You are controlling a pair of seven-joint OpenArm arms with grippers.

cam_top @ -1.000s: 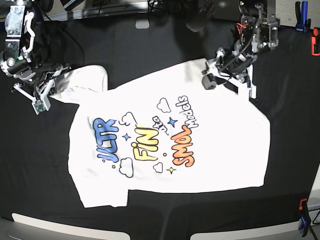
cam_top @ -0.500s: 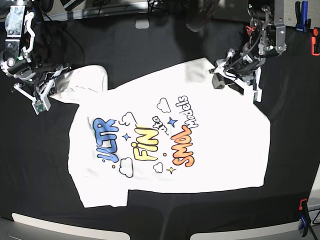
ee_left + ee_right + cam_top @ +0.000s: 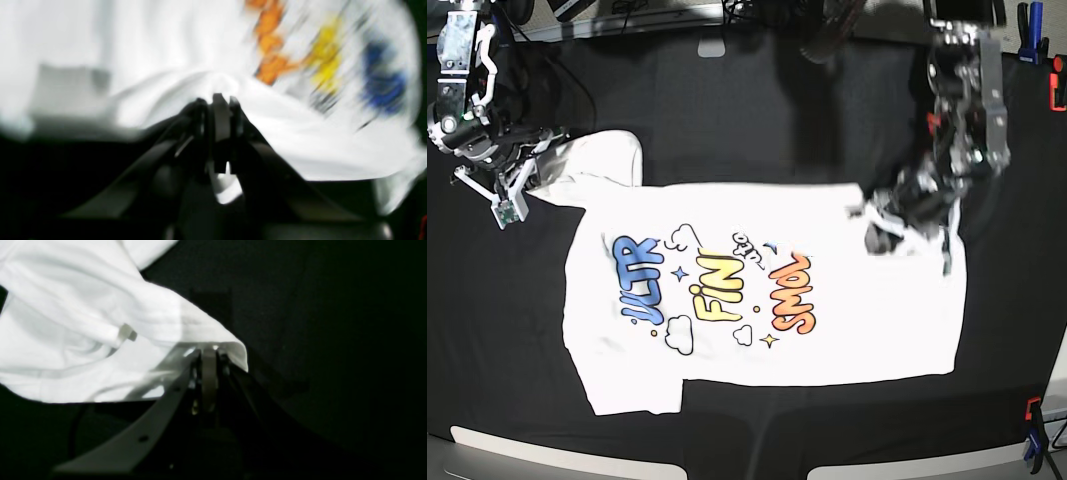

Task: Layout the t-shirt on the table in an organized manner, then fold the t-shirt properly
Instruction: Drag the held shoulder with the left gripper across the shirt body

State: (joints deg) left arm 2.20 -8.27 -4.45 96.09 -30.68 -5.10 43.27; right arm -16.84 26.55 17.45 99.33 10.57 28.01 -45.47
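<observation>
White t-shirt (image 3: 757, 290) at frame centre printed with blue, yellow and orange cartoon letters, white clouds, small blue and yellow stars, matte black table (image 3: 727, 110) cloth all around, red and blue clamps (image 3: 1033, 437) at right edge

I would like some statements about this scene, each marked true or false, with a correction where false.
1. The left tool is shut on the t-shirt. True.
2. The right tool is open and holds nothing. False: it is shut on a white edge of the t-shirt.
3. The shirt's print faces up in the base view. True.
4. The table is covered in white cloth. False: its cover is black.
5. The left tool hangs over the shirt's side nearest the camera. False: it is at the far right part.
</observation>
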